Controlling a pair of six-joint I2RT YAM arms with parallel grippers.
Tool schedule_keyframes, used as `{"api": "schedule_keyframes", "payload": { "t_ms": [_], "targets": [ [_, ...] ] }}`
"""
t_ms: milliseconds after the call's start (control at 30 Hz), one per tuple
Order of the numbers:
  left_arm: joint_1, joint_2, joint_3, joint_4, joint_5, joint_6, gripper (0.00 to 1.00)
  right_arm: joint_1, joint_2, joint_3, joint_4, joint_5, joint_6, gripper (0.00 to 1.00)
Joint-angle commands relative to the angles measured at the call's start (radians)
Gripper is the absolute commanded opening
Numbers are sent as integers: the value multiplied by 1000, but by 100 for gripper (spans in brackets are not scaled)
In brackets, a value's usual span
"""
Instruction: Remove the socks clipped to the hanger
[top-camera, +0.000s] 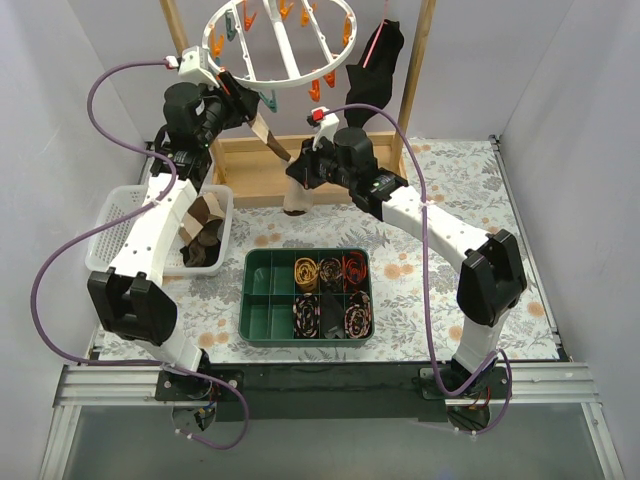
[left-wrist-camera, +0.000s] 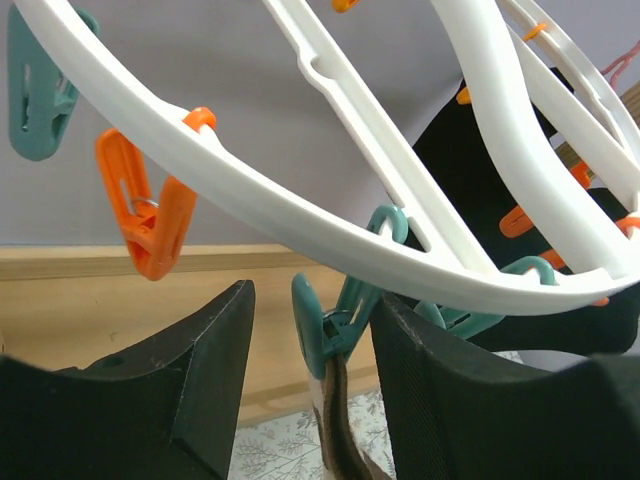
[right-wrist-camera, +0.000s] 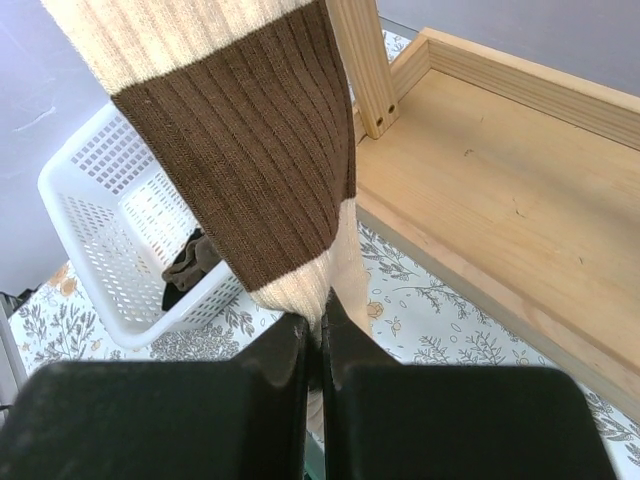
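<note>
While your right gripper (right-wrist-camera: 318, 340) clamps the striped sock (right-wrist-camera: 250, 150) hanging upper-centre off the hanger (left-wrist-camera: 300, 235), your left gripper (left-wrist-camera: 314, 298) straddles its teal peg (left-wrist-camera: 325, 325), jaws apart, so I reckon you squeeze that peg next, then tug.

One white ring hanger (top-camera: 285, 50). Its orange pegs (top-camera: 216, 45) clearly outnumber its teal pegs (top-camera: 270, 100), but they overlap too much for an exact count. One cream-and-brown striped sock (top-camera: 272, 135) hangs from it and one black garment (top-camera: 385, 55) hangs beside it. Two wooden posts (top-camera: 420, 70). One white basket (top-camera: 110, 215) holding a heap of brown socks (top-camera: 205, 245), number unclear. One green tray (top-camera: 268, 315) with six rolled sock bundles (top-camera: 330, 315). Two claws: the left claw (left-wrist-camera: 315, 295) and the right claw (right-wrist-camera: 318, 325).
</note>
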Motion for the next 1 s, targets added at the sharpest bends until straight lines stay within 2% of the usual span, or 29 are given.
{"api": "schedule_keyframes", "payload": {
  "t_ms": [0,33,167,400,500,600,633,733,767,933,967],
  "targets": [
    [-3,15,72,19,22,-6,48,11,-53,-6,29,3,6,1],
    [-3,18,78,18,25,-7,48,13,-53,-9,29,3,8,1],
    [-3,27,92,19,21,-3,24,16,-62,-27,31,3,9,1],
    [-3,20,68,18,44,5,4,17,-105,-107,31,9,14,1],
    [-3,12,52,15,53,11,5,17,-147,-171,29,-3,17,1],
    [-3,-9,34,1,106,24,25,17,-208,-224,5,-22,11,1],
    [-3,-19,26,-2,131,34,40,17,-223,-254,-6,-26,6,1],
    [-3,-58,-26,-15,223,33,56,19,-291,-300,-67,-31,-20,1],
    [-3,-71,-62,-19,249,33,66,17,-326,-314,-95,-31,-33,1],
    [-2,-154,-176,-24,401,-4,74,16,-450,-383,-196,-52,-81,1],
    [-3,-163,-191,-21,468,-19,74,17,-467,-401,-208,-57,-89,1]
  ]
}}
